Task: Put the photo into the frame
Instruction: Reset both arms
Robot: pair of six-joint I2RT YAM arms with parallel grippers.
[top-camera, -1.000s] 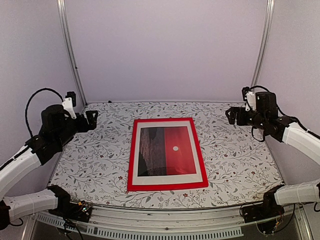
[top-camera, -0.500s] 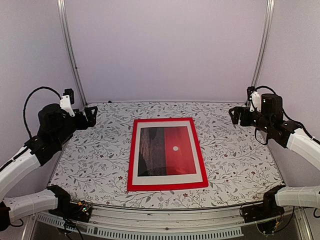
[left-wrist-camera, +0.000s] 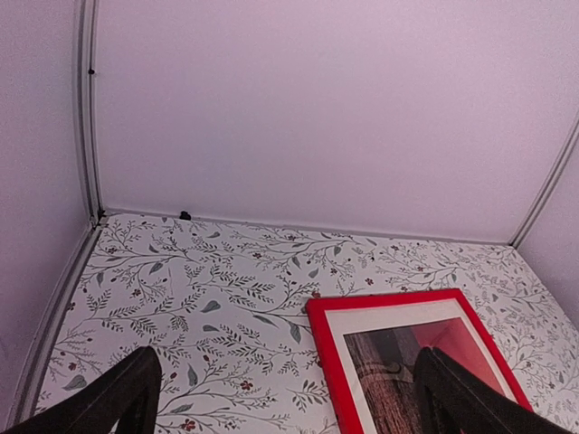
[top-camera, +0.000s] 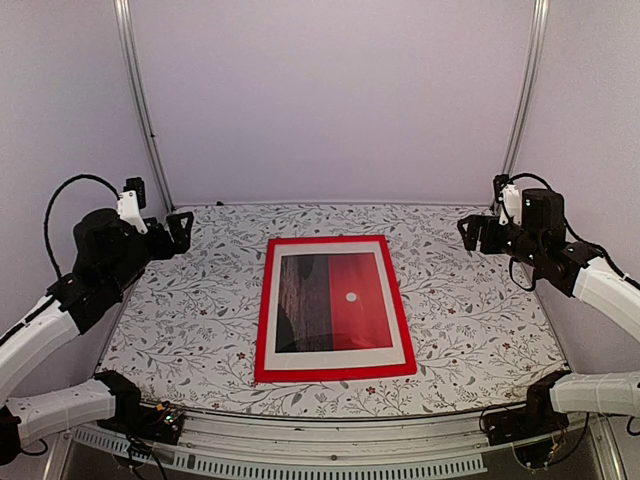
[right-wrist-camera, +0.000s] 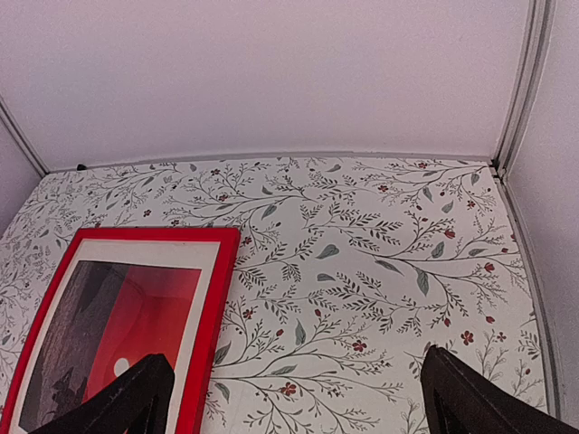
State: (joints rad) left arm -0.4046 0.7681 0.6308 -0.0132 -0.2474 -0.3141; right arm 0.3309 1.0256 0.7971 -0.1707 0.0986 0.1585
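The red frame lies flat, face up, in the middle of the table. The photo, left half dark brown and streaky, right half bright red with a white dot, sits inside it within a white mat border. The frame also shows in the left wrist view and the right wrist view. My left gripper is open and empty, raised over the far left of the table, well away from the frame. My right gripper is open and empty, raised over the far right.
The table has a floral-patterned cover. Pale walls and metal corner posts close in the back and sides. A small black knob sits at the back wall's foot.
Both arms have barely moved. The frame and photo have not moved.
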